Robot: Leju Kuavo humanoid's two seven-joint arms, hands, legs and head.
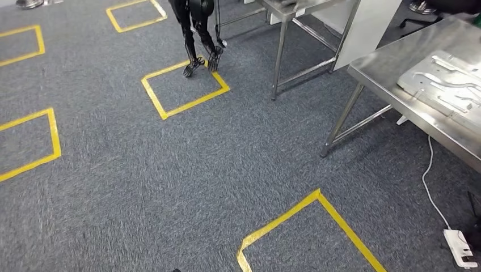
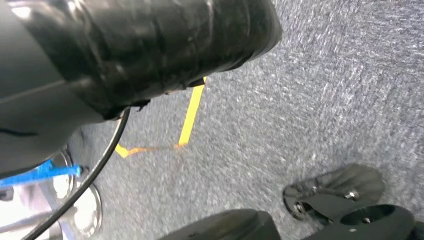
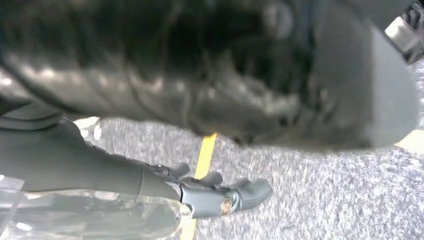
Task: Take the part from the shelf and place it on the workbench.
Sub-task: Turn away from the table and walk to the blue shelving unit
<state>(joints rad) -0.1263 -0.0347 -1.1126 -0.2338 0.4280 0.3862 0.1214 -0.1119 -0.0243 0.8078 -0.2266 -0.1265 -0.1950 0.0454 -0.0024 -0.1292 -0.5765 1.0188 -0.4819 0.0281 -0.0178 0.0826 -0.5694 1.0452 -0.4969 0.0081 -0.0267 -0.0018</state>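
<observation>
A clear-wrapped part [image 3: 85, 216] lies against my right hand [image 3: 150, 185], which is open and holds nothing; blur hides the details of the part. The arm hangs down over the grey carpet. The steel workbench [image 1: 391, 85] stands at the right of the head view, with a pale grey moulded plate [image 1: 448, 82] on it. Of my left hand [image 2: 35, 130] the dark fingers show.
A second steel table [image 1: 295, 14] stands at the back, with another robot's black legs [image 1: 198, 34] left of it. Yellow tape squares [image 1: 184, 85] mark the carpet. A white power strip [image 1: 460, 248] and its cable lie on the floor under the workbench.
</observation>
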